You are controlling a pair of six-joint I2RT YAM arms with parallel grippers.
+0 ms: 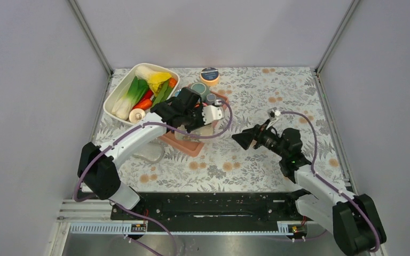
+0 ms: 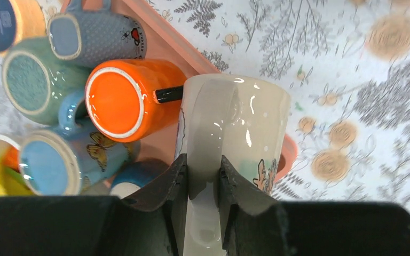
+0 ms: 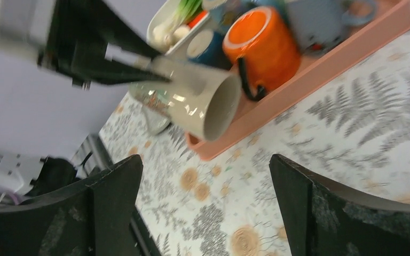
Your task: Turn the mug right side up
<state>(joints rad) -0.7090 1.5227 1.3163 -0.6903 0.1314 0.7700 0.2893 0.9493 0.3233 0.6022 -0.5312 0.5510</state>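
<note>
Leaf-and-flower print covers the surface (image 1: 256, 176), boxed in by plain grey walls. Above it, the cream mug (image 2: 235, 122) hangs on its side in the air over the tray's near lip, at about 10 o'clock from the surface's middle in the top view. Its mouth faces roughly 3 o'clock, toward the right arm. The left end effector (image 2: 203, 173) is clamped narrowly on the handle alone, so the main risk I see is the mug swivelling or slipping in that thin pinch as the wrist rolls it upright. An orange mug (image 2: 120, 98) stands upside down just beside it at 9 o'clock in the left wrist view, close enough to be knocked. Setting down across the raised edge of the pink tray (image 2: 160, 32) could tip the mug over. The right end effector (image 3: 205, 162) is moving, its jaws spread wide at 3 o'clock, apart from the mug, and could clash if it closes in. No brand is legible on anything. The round tin (image 1: 209, 75) at 12 o'clock carries a dark label with print too small to read.
</note>
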